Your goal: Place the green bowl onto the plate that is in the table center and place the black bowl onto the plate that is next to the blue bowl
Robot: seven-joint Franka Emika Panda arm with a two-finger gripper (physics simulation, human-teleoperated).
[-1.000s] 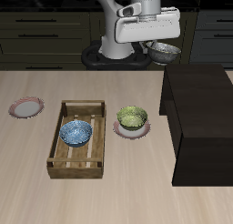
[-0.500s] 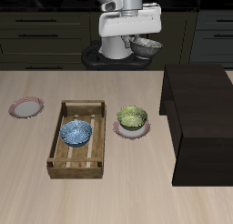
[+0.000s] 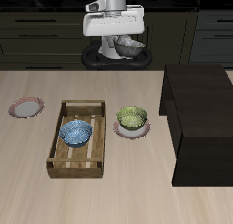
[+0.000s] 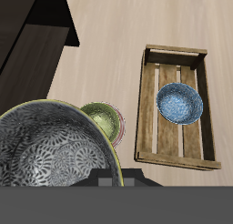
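Dark kitchen cabinets line the back of the scene, and in front of them stretches the table [image 3: 109, 196], pale beige wood grain. The gripper [image 3: 125, 44] hangs high above the table's back edge, and it carries the black bowl [image 3: 129, 47], tilted, gripped at its rim. From the wrist view that bowl [image 4: 50, 164] fills the foreground, dark with a silvery speckled pattern inside and a thin pale rim; the fingertips show above a grey block, on either side of the rim, and the bowl clearly hangs from them.

Down on the table, the green bowl [image 3: 131, 117] sits on the plate [image 3: 119, 127] in the table center, the pinkish rim showing around it. Just beside it stands a wooden crate [image 3: 64, 155] with slatted bottom, and the blue bowl [image 3: 75, 132] rests inside, blue and white mottled, upright. In the wrist view the green bowl [image 4: 101, 117] peeks out past the black bowl's rim, with the crate [image 4: 146, 109] and the blue bowl [image 4: 178, 103] alongside.

On the crate's other side lies a second plate [image 3: 26, 107], bare. A black boxy cabinet [image 3: 202, 118] stands on the table, well apart from the green bowl.
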